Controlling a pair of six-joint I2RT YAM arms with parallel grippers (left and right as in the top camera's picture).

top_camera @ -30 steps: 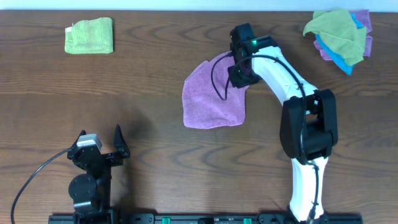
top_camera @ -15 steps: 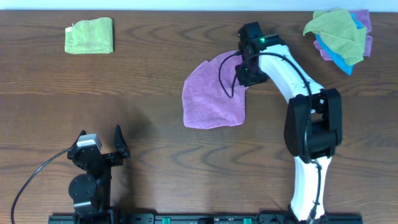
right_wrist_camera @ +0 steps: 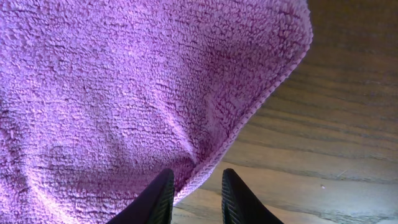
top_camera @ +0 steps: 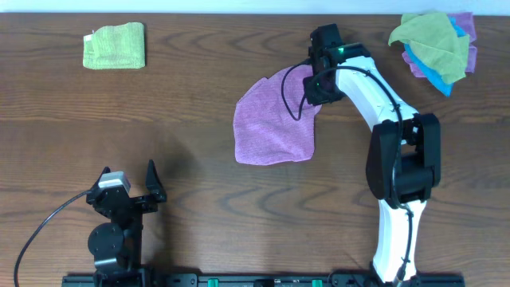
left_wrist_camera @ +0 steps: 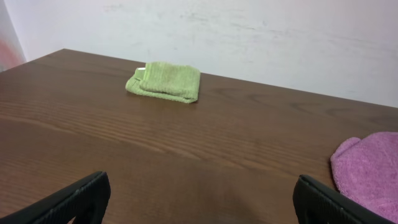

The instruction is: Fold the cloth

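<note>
1. Looking down from overhead, the lilac cloth (top_camera: 271, 123) lies around the middle of the dark wood surface (top_camera: 183, 119), a bit to the right of center. It's flat-ish but not squared up, more of a lopsided blob with a rounded near-left corner.
2. The right arm (top_camera: 398, 159) reaches from the near edge out to the cloth's far-right corner, and the right pincer (top_camera: 319, 86) sits right on top of that corner.
3. In the right wrist view, the two black fingertips (right_wrist_camera: 158, 193) stand close together with the cloth's hemmed edge running down to the left one. The wrinkles in the fabric all run toward that spot, but the pincer is still closing and doesn't hold the cloth yet. Bare wood shows off to the right of the edge.
4. The left pincer (top_camera: 127, 182) is parked near the near-left part of the surface, well apart from the cloth. Its jaws are spread wide with nothing between them, and nothing is touching them.
5. From the left wrist camera, the cloth only peeks in at the right edge of the view. Its far-left end looks rounded, like it's doubled over on itself.
6. Other stuff on the surface: a folded green cloth (top_camera: 115, 45) in the far-left area, lying flat by itself.
7. Over in the far-right corner there's a loose pile of cloths (top_camera: 434, 44): yellow-green on top, with bright blue and some purple poking out underneath. It's well apart from the lilac one.
</note>
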